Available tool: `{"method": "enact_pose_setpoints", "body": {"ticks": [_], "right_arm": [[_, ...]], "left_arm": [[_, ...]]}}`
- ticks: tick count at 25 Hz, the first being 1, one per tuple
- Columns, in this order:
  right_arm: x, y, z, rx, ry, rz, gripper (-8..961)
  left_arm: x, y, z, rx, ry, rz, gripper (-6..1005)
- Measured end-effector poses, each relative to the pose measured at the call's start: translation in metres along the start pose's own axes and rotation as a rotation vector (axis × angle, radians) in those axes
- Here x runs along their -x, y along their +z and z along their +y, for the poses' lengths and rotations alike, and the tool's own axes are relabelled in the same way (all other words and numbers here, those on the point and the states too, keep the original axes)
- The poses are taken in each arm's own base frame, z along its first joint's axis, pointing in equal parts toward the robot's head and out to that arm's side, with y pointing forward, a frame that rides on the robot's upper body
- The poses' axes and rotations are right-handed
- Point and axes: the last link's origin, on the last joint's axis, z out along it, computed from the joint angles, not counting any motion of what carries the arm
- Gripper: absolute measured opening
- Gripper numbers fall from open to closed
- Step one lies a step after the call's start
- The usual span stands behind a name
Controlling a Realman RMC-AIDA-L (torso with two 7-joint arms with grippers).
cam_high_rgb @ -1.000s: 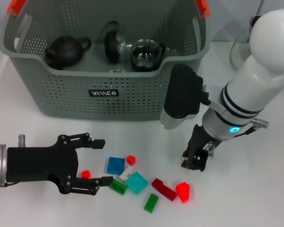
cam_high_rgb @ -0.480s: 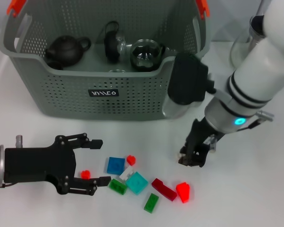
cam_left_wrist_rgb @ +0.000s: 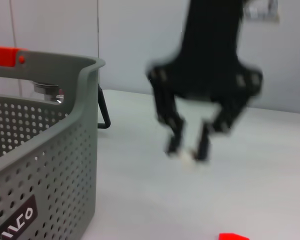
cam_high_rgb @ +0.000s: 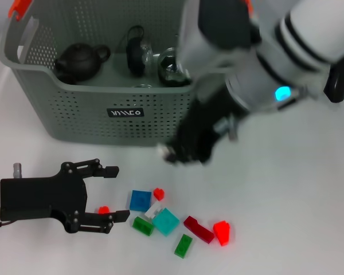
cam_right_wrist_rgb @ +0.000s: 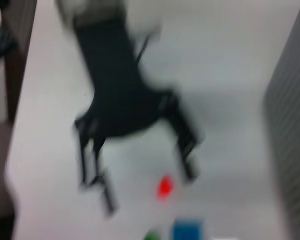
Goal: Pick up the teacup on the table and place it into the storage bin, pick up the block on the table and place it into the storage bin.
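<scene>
The storage bin (cam_high_rgb: 74,114) stands at the back of the table; its wall also fills the near side of the left wrist view (cam_left_wrist_rgb: 45,150). My right gripper (cam_high_rgb: 180,154) hangs blurred in front of the bin, above the table, shut on a small white block (cam_high_rgb: 163,150); the left wrist view shows it (cam_left_wrist_rgb: 187,149) with the white piece (cam_left_wrist_rgb: 188,156) at its fingertips. My left gripper (cam_high_rgb: 117,192) lies open near the front left, its fingers either side of a small red block (cam_high_rgb: 104,210). No teacup shows on the table.
Loose blocks lie front centre: blue (cam_high_rgb: 140,200), cyan (cam_high_rgb: 166,221), green (cam_high_rgb: 183,245), dark red (cam_high_rgb: 198,229), bright red (cam_high_rgb: 222,232). Inside the bin are a black teapot (cam_high_rgb: 77,60) and glass tea vessels (cam_high_rgb: 175,66).
My right arm has swung fast from the right of the blocks up and to the left, ending in front of the bin. My left gripper has drawn back slightly to the left.
</scene>
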Motion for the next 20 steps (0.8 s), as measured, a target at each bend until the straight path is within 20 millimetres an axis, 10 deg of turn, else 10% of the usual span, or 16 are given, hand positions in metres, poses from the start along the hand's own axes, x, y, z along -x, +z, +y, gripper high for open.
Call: {"method": "enact_pose_setpoints", "body": {"ticks": [8, 20], "right_arm": [[0.036, -0.045, -0.037, -0.236, -0.024, -0.221, 204], [0.007, -0.039, -0.088, -0.449, 0.144, -0.24, 204]], "left_arm": [[-0.001, 0.0, -0.001, -0.001, 0.004, -0.001, 877], [0.009, -0.012, -0.015, -0.059, -0.013, -0.096, 878]]}}
